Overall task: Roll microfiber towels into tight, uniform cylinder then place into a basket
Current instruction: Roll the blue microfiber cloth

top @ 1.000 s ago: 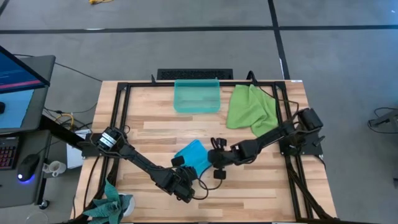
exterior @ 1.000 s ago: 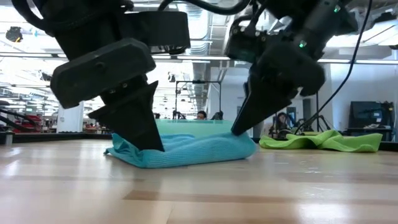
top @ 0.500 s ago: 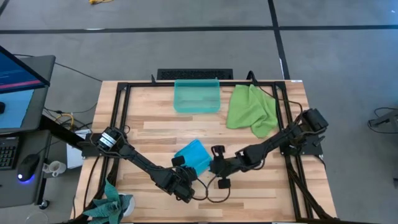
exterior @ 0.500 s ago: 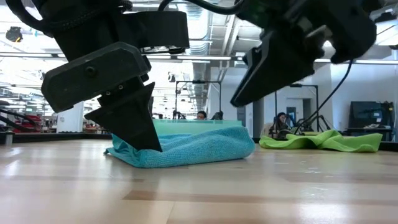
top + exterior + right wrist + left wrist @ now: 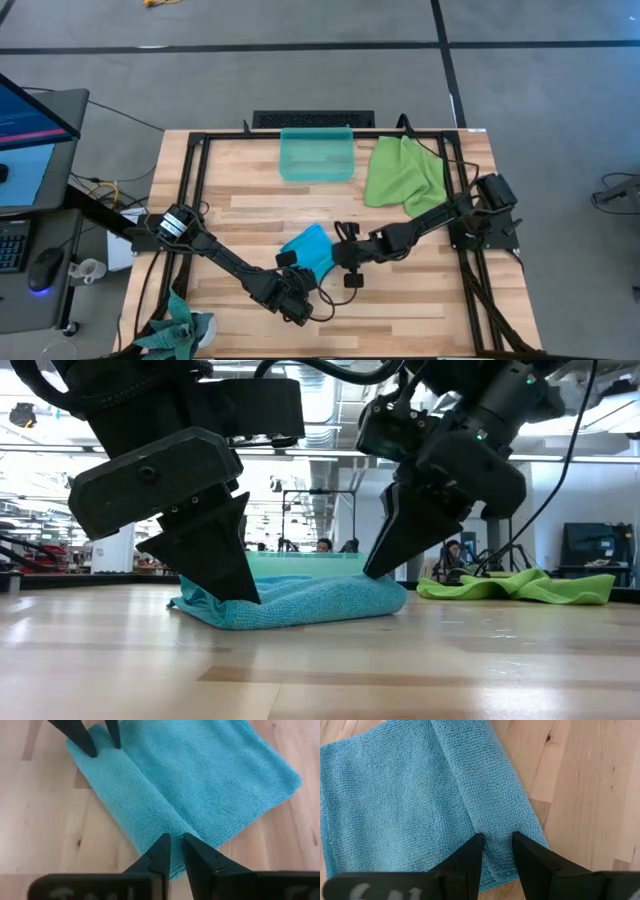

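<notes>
The sky-blue towel (image 5: 308,250) lies folded on the table's near middle, with a rolled strip (image 5: 485,795) along one edge. My left gripper (image 5: 295,270) is parted round the strip's left end. My right gripper (image 5: 334,257) is closing on its right end. In the low view the left gripper (image 5: 235,590) and the right gripper (image 5: 378,568) stand on the towel's two ends (image 5: 300,600). The lime green towel (image 5: 405,175) lies crumpled at the far right. The teal basket (image 5: 317,155) stands at the far middle. My left gripper has the rolled strip near its end (image 5: 496,851) between its two parted fingers, which slant down and lie across the strip. The towel lies flat on the table. My right gripper has a thin ridge of the rolled strip near its other end (image 5: 174,851) between its nearly closed fingertips, slanting down from the table's right. The towel rests on the table.
A black frame (image 5: 190,190) runs round the table top. A small potted plant (image 5: 185,330) stands at the near left corner. Bare wood lies between the blue towel and the basket. People sit in the room beyond the table (image 5: 455,555).
My right gripper has lifted off the towel's right end, gone toward the table's near right, then come back down onto that end. The towel has stayed in place.
</notes>
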Motion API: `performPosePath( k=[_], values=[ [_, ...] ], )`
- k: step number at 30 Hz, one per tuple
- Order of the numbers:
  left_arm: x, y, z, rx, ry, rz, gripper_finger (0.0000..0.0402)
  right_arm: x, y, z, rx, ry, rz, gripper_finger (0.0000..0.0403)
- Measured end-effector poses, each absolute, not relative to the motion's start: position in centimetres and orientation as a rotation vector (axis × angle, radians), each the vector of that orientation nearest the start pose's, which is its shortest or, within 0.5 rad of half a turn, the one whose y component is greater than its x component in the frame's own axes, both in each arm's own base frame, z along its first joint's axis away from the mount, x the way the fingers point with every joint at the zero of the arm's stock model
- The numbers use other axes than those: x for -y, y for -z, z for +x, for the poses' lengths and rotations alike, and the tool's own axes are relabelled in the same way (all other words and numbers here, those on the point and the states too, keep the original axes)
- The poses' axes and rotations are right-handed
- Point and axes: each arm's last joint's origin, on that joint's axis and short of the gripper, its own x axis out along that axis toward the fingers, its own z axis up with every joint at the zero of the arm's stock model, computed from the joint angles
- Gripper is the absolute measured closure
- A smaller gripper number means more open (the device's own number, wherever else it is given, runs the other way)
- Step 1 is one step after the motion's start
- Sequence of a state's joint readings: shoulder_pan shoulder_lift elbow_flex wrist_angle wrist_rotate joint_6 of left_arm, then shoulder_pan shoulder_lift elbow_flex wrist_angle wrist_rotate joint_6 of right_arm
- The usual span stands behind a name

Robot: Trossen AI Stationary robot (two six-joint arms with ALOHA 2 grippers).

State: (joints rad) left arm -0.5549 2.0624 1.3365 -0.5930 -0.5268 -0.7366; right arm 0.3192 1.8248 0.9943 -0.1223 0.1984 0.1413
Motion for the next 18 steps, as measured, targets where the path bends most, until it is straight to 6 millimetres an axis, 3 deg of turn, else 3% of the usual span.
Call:
performPosePath(
  k=[18],
  values=[
    [19.3,-13.0,34.0,-1.044,-0.401,-0.002,0.0299,-10.2,-12.0,34.0,-0.979,-0.023,-0.064,0.0392]
  ],
)
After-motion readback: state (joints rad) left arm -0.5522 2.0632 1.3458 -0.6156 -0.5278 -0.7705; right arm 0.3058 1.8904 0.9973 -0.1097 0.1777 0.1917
